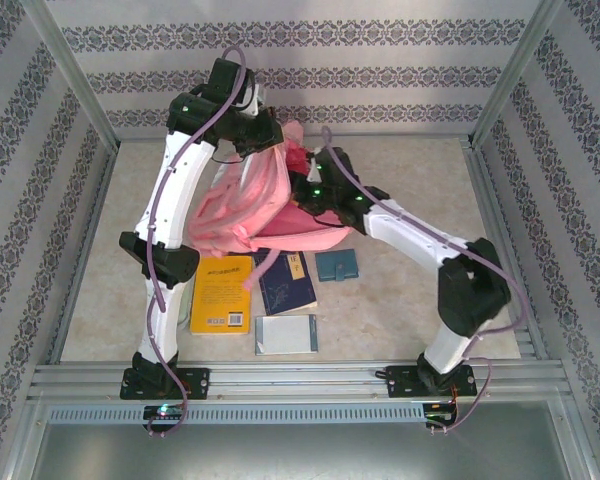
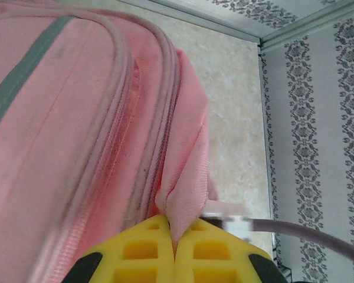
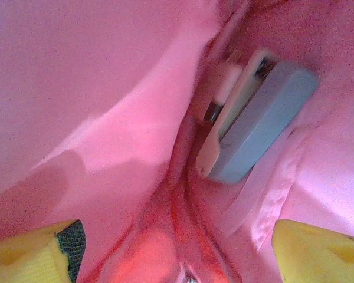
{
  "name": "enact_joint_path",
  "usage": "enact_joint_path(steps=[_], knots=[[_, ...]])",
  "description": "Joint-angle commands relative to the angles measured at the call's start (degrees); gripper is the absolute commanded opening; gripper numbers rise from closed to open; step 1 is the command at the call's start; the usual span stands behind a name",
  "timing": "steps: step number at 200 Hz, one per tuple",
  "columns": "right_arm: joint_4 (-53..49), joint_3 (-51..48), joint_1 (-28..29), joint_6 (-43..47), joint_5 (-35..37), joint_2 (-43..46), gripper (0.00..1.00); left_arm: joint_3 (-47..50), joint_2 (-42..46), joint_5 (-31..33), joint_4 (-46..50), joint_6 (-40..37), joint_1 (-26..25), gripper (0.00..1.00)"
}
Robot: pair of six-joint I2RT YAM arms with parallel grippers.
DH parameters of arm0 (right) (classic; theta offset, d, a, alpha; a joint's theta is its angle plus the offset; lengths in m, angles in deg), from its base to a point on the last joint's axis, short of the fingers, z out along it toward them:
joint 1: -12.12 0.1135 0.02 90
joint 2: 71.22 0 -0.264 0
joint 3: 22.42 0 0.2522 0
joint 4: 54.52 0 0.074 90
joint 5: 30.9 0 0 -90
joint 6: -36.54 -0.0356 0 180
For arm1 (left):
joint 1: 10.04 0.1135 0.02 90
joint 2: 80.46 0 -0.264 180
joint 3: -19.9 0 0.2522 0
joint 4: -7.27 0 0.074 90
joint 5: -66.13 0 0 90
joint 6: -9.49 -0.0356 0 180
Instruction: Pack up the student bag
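Note:
The student bag (image 1: 242, 205), a large pink fabric backpack, hangs above the middle of the table. My left gripper (image 1: 268, 132) is shut on a fold of its pink fabric near the top. In the left wrist view the yellow fingertips (image 2: 153, 247) of that gripper (image 2: 174, 239) pinch the fold, with the bag's (image 2: 76, 147) piped seams beside it. My right gripper (image 1: 305, 190) reaches into the bag's opening. Inside, it (image 3: 171, 262) stands open, with only pink lining (image 3: 106, 88) between its yellow fingers (image 3: 318, 253). A grey-blue flat object (image 3: 262, 132) lies deeper in the bag.
On the table in front of the bag lie a yellow book (image 1: 221, 293), a dark blue book (image 1: 285, 281), a small teal wallet (image 1: 337, 265) and a pale grey notebook (image 1: 286, 334). Patterned walls and metal rails enclose the table.

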Motion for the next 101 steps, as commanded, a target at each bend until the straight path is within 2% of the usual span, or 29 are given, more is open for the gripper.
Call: enact_joint_path(steps=[1, 20, 42, 101], knots=[[-2.94, -4.24, -1.76, 4.39, 0.30, 7.86, 0.82, -2.46, 0.89, 2.54, -0.73, -2.18, 1.34, 0.00], [-4.67, -7.40, -2.19, 6.44, 1.56, 12.49, 0.82, -2.40, -0.19, 3.07, 0.02, -3.01, 1.02, 0.00], [-6.07, -9.75, -2.78, 7.24, -0.98, 14.34, 0.82, -2.42, -1.33, 3.32, -0.70, -3.45, 0.42, 0.00], [-7.25, -14.61, -1.81, 9.73, -0.31, 19.61, 0.82, -2.46, -3.18, 3.97, -4.74, -4.31, -0.23, 0.00]])
